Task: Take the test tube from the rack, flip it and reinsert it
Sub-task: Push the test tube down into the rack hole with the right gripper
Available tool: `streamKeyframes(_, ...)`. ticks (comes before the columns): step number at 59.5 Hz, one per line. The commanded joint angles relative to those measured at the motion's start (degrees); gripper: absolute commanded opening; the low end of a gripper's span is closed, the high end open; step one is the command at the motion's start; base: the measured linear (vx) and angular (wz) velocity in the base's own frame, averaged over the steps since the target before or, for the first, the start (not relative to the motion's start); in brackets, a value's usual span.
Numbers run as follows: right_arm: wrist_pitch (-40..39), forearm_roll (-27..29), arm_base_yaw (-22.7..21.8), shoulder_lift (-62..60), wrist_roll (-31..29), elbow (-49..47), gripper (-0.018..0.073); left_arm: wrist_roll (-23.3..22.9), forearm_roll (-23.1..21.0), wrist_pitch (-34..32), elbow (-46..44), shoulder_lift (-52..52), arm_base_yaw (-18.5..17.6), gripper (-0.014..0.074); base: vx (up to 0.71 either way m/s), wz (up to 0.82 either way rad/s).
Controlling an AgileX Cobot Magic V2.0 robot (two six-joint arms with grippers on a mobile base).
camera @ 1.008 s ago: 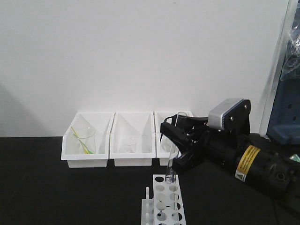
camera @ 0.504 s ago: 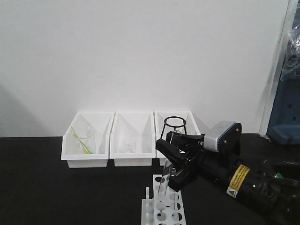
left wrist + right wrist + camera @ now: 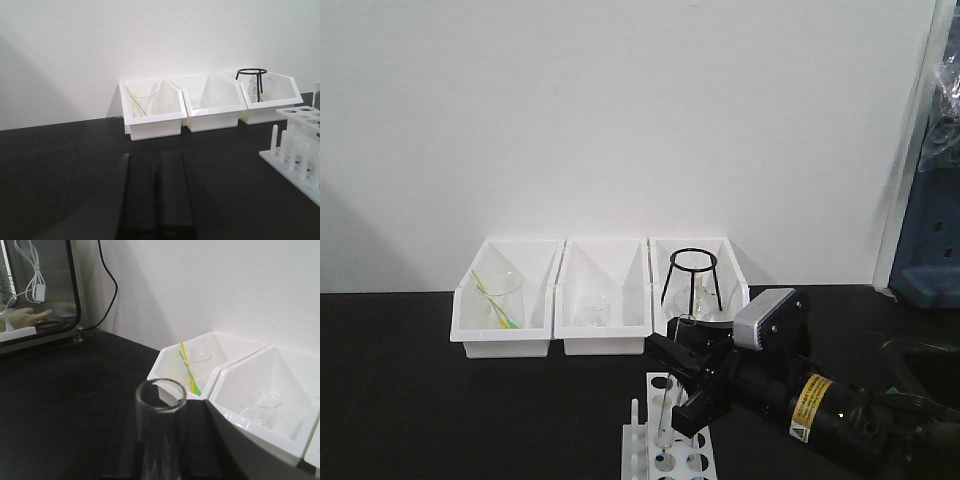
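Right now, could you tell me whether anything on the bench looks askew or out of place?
The right gripper holds the test tube leaning, not upright, with its lower end at the rack. Nothing looks spilled or broken.

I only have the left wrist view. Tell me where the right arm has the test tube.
Observer: In the front view the right gripper holds the test tube at the back-left holes of the rack. I can't tell if it's seated.
Operator: Give me its orientation.
Observer: The right wrist view shows the open rim on top, with the tube between the jaws.
Operator: Report the arm's approach.
Observer: The right arm comes in from the rack's right side, low over the black table.
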Motion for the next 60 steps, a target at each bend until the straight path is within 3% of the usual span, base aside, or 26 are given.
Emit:
streamKeyframes(1, -5.24, 1.22, -0.18, -1.11, 0.15, -1.46, -0.0010, -0.13, 0.00, -4.62, -0.34, -0.47, -0.01, -0.0006, 0.00, 0.00)
streamKeyframes(29, -5.54, -1.29, -0.18, 5.21, -0.31, -1.46, -0.0010, -0.13, 0.00, -4.62, -0.34, -0.47, -0.01, -0.0006, 0.00, 0.00)
streamKeyframes(44, -0.90, -1.34, -0.18, 5.59, -0.31, -1.46, 0.0004, -0.13, 0.00, -4.62, -0.34, -0.47, -0.01, -0.0006, 0.00, 0.00)
streamKeyframes(51, -1.31, -1.34, -0.18, 5.86, -0.31, -1.46, 0.0060, -0.13, 0.00, -4.62, -0.34, -0.47, -0.01, -0.0006, 0.00, 0.00)
streamKeyframes(60, -1.59, -1.34, -0.18, 5.86, -0.31, -1.46, 0.0210, -0.13, 0.00, -4.62, -0.34, -0.47, -0.01, -0.0006, 0.00, 0.00)
